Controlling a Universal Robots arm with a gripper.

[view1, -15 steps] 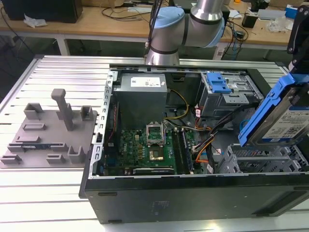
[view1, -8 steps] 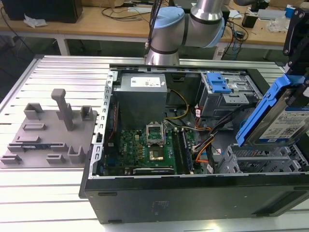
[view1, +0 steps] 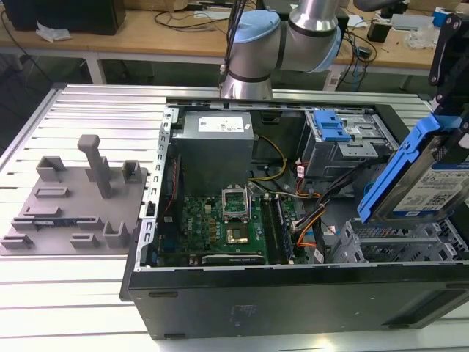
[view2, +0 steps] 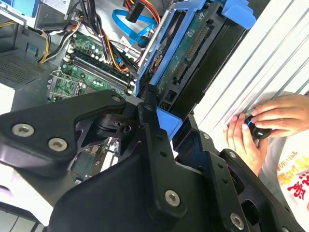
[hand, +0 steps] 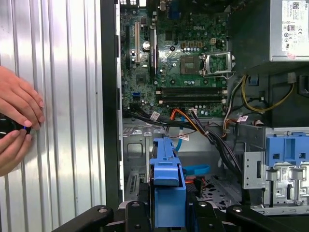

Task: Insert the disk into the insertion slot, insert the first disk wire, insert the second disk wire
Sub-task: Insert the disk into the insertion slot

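The disk (view1: 429,187), a silver-grey drive with a white label in a bright blue carrier, hangs tilted over the open computer case at the exterior view's right. My black gripper (view1: 448,88) is shut on its upper end. In the second wrist view the fingers (view2: 148,108) clamp the carrier's blue edge (view2: 169,121), and the disk's (view2: 193,58) connector side faces the case. Just below the disk sits the insertion slot (view1: 392,242), a low perforated grey cage. The disk is above it, not inside. A blue flat cable (hand: 195,170) and orange and black wires (hand: 193,121) lie loose beside the cage.
A taller grey bay with a blue latch (view1: 333,132) stands behind the cage. The grey power supply (view1: 216,132) and green motherboard (view1: 220,220) take up the case's left half in the exterior view. A grey fixture plate (view1: 73,205) lies on the slatted table. A person's hands (view2: 258,123) hold a small black object beside the case.
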